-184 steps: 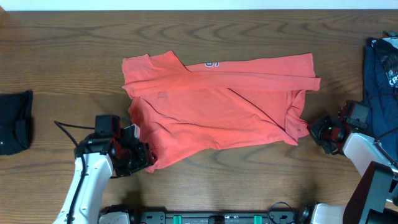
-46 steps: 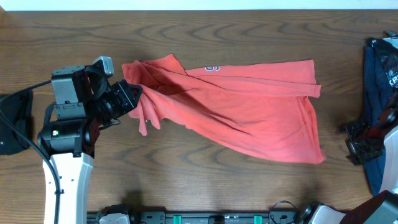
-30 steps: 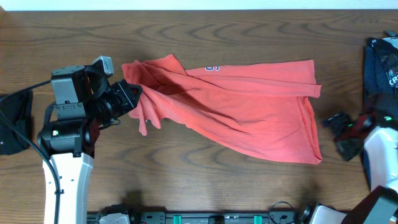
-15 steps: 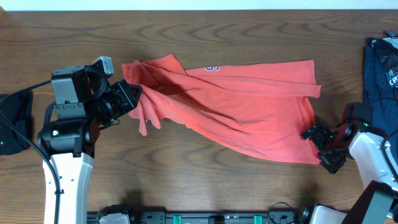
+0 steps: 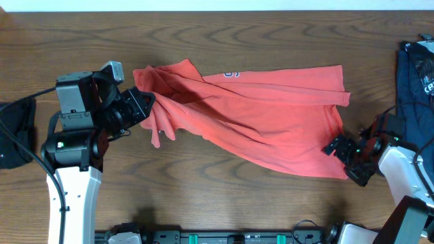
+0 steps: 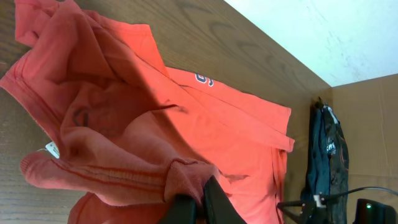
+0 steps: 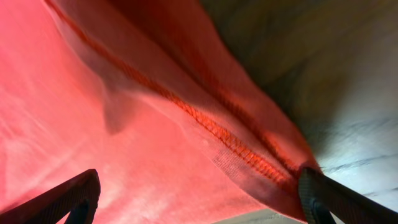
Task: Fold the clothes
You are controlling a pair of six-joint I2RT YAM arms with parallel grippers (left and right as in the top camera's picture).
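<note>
Lowest in the overhead frame, at the lower right, the right gripper (image 5: 343, 161) is released, its jaws spread wide at the lower right corner of the coral-red T-shirt (image 5: 271, 122). In its wrist view the two dark fingers (image 7: 62, 202) stand at the bottom corners. The shirt's stitched hem (image 7: 205, 121) runs diagonally across the cloth above them, and nothing is pinched. Further up, at the left middle, the left gripper (image 5: 148, 102) is clenched on a gathered bunch of the T-shirt's left end. Its wrist view shows the fabric crumpled into folds that run down into the closed fingers (image 6: 208, 202) at the bottom centre, with a small white label (image 6: 52, 149) at the left. From that grip the T-shirt stretches rightward across the middle of the wooden table (image 5: 203, 34), creased in long diagonal lines, with its lower edge slanting down to the right. A small black garment (image 5: 13, 132) lies at the left edge, partly behind the left arm. Near the shirt's top edge a bit of white-and-navy lettering (image 5: 231, 72) shows. A navy printed shirt (image 5: 415, 68) lies at the upper right edge.
</note>
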